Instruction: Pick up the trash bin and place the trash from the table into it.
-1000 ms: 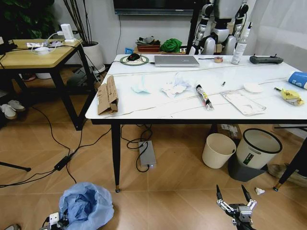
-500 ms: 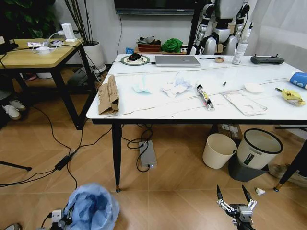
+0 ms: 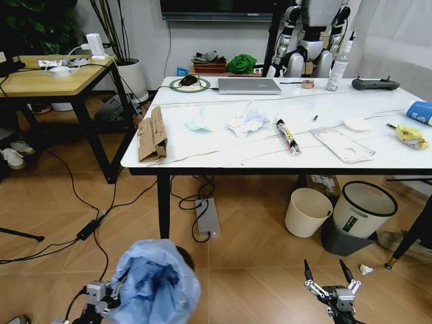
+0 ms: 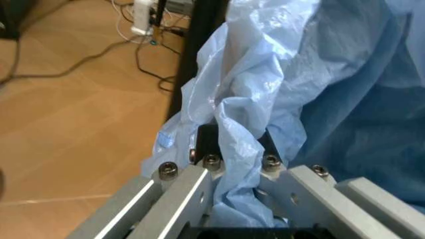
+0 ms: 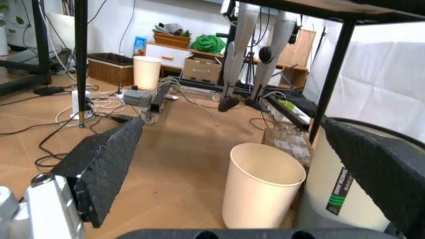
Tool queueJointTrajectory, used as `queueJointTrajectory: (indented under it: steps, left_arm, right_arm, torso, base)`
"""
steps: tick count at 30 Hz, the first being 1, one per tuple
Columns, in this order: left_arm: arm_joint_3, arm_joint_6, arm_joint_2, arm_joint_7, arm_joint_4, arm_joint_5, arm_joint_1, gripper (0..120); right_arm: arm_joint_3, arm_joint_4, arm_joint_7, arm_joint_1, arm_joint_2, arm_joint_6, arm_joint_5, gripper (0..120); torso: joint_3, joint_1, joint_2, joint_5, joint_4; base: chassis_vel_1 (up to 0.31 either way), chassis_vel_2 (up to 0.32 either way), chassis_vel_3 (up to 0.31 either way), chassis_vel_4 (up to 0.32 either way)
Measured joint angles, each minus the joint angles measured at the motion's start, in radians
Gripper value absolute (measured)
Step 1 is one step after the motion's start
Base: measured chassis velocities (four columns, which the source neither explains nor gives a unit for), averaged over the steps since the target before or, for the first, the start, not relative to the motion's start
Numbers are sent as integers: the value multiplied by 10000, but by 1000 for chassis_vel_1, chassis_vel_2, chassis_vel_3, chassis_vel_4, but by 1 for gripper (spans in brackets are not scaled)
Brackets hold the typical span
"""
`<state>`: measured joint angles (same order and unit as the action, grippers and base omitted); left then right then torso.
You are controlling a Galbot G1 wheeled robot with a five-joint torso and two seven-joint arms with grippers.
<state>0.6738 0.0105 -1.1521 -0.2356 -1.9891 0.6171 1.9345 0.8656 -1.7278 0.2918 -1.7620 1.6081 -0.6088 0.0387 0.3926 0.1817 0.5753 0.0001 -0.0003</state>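
Note:
The trash bin [image 3: 156, 283], baggy in its light-blue liner, hangs low above the floor in front of the table's [image 3: 223, 154] left leg. My left gripper [image 3: 110, 293] holds it from its left side. The left wrist view shows the gripper [image 4: 238, 148] shut on a fold of the liner [image 4: 265, 84]. On the table lie a cardboard piece [image 3: 152, 133], white tissues [image 3: 246, 122], a black tube [image 3: 288, 137], a clear tray [image 3: 343, 145], a yellow wrapper [image 3: 410, 135] and a blue cup [image 3: 420, 111]. My right gripper [image 3: 329, 279] stands open low at the right, with nothing between its wide-apart fingers [image 5: 106, 169].
Under the table's right half stand a cream bucket [image 3: 307, 211] and a black-rimmed basket [image 3: 363, 209]. A power box [image 3: 207, 217] and cables lie on the floor by the table leg [image 3: 163, 219]. A wooden desk [image 3: 40, 79] stands at the left, and a laptop [image 3: 248, 86] sits at the table's back.
My left gripper has lifted the bin off the floor and carried it right, towards the table leg. The right gripper has stayed put.

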Motion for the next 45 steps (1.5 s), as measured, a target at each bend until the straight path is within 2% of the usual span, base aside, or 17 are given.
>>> queueJointTrajectory:
  steps: [1, 3, 6, 15, 16, 19, 21, 29, 34, 36, 40, 41, 45]
  left_arm:
    - [0, 0, 0, 0, 0, 0, 0, 0]
    - [-109, -796, 33, 665, -726, 228, 279, 0]
    - [-109, -1560, 93, 1344, -1454, 257, 534, 0]
    - [38, -1802, 118, 1729, -1769, 262, 480, 0]
    - [7, -1821, 116, 1737, -1818, 381, 480, 0]
    - [-107, -2338, 184, 2145, -2411, 1874, 501, 0]
    - [-56, -2577, 211, 2277, -2585, 2153, 452, 0]
    - [41, -2852, 237, 2648, -2433, 2341, 472, 0]
    - [-384, -2770, 74, 2852, -1733, 2063, 568, 0]
    - [-436, -2759, 54, 2904, -1695, 2093, 567, 0]
    - [-697, -2784, -9, 3222, -1683, 2617, 564, 0]
    - [-786, -2936, 11, 3553, -1847, 3208, 570, 0]
    - [-834, -3123, 19, 4063, -1976, 3863, 527, 0]
  right_arm:
    - [0, 0, 0, 0, 0, 0, 0, 100]
    - [22, -39, 0, -38, 0, 0, 0, 100]
    - [28, -76, -1, -76, 0, 0, -5, 100]
    - [-1, -90, -1, -160, 0, -47, -36, 100]
    - [1, -91, -1, -168, 0, -59, -37, 100]
    - [56, -96, -1, -182, 0, -101, -38, 100]
    - [61, -96, 0, -184, 0, -118, -38, 100]
    - [39, -87, 1, -184, 0, -147, -38, 100]
    - [21, -57, 2, -182, 0, -171, -38, 100]
    - [20, -49, 3, -182, 0, -175, -38, 100]
    - [22, -16, 4, -182, 0, -195, -38, 100]
    - [17, -8, 5, -182, 0, -197, -37, 100]
    - [10, 5, 6, -182, 0, -203, -37, 100]
  torso:
    - [0, 0, 0, 0, 0]
    - [58, 45, 100, 1, 1]
    - [157, 97, 251, 1, 3]
    - [368, 236, 597, -2, 2]
    - [395, 256, 646, -2, 3]
    - [520, 345, 861, -1, 2]
    - [590, 384, 972, 0, 1]
    - [779, 499, 1274, 0, 2]
    - [953, 613, 1562, -2, 4]
    - [971, 626, 1594, -2, 3]
    - [1081, 715, 1792, -2, 2]
    - [1122, 749, 1868, -2, 3]
    - [1208, 818, 2023, -1, 2]
  base:
    - [0, 0, 0, 0]
    - [0, 0, 0, 0]
    - [0, 0, 0, 0]
    - [0, 0, 0, 0]
    - [0, 0, 0, 0]
    - [0, 0, 0, 0]
    - [0, 0, 0, 0]
    - [0, 0, 0, 0]
    - [0, 0, 0, 0]
    - [0, 0, 0, 0]
    - [0, 0, 0, 0]
    - [0, 0, 0, 0]
    - [0, 0, 0, 0]
